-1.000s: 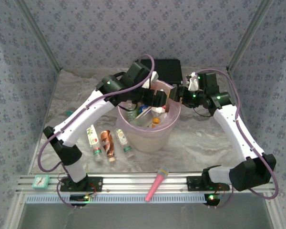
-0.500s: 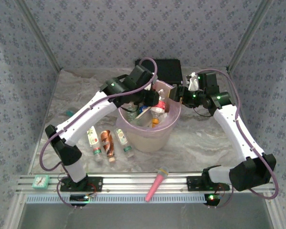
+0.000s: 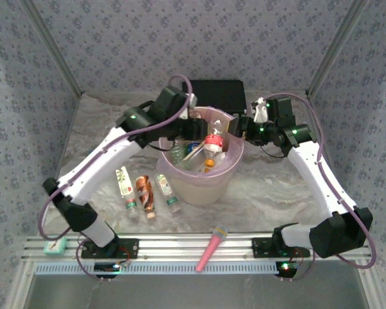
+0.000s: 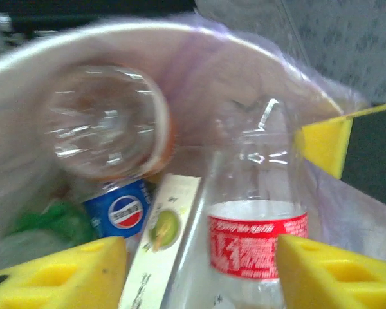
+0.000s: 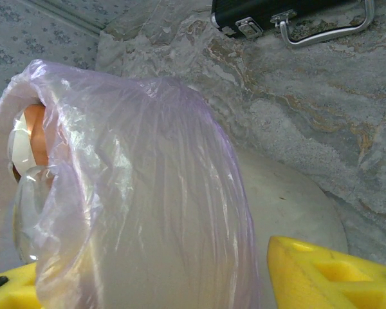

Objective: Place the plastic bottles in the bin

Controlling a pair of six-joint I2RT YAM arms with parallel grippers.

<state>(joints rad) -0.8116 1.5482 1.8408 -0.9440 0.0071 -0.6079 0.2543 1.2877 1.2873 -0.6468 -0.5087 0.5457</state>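
The bin (image 3: pixel 202 172), a cream bucket lined with a pink bag, stands mid-table with several plastic bottles inside. A clear red-labelled bottle (image 3: pixel 212 141) leans among them. My left gripper (image 3: pixel 192 122) is at the bin's far-left rim. In the left wrist view it (image 4: pixel 199 270) stands open, looking down on the red-labelled bottle (image 4: pixel 257 244), a Pepsi-labelled bottle (image 4: pixel 123 214) and a clear bottle's base (image 4: pixel 103 122). My right gripper (image 3: pixel 236 126) is part open at the bin's right rim, its fingers (image 5: pixel 334 277) on either side of the bag-covered wall (image 5: pixel 148 212). Three bottles (image 3: pixel 145 193) lie left of the bin.
A flat black box (image 3: pixel 219 93) with a metal handle (image 5: pixel 321 29) lies behind the bin. A pink microphone-shaped stick (image 3: pixel 211 248) rests on the front rail, and a teal clock (image 3: pixel 55 244) sits at the front left. Patterned walls close in three sides.
My left gripper closed, then opened, and the arm drew back left from over the bin to its rim. The red-labelled bottle now leans free inside. The right arm has not moved.
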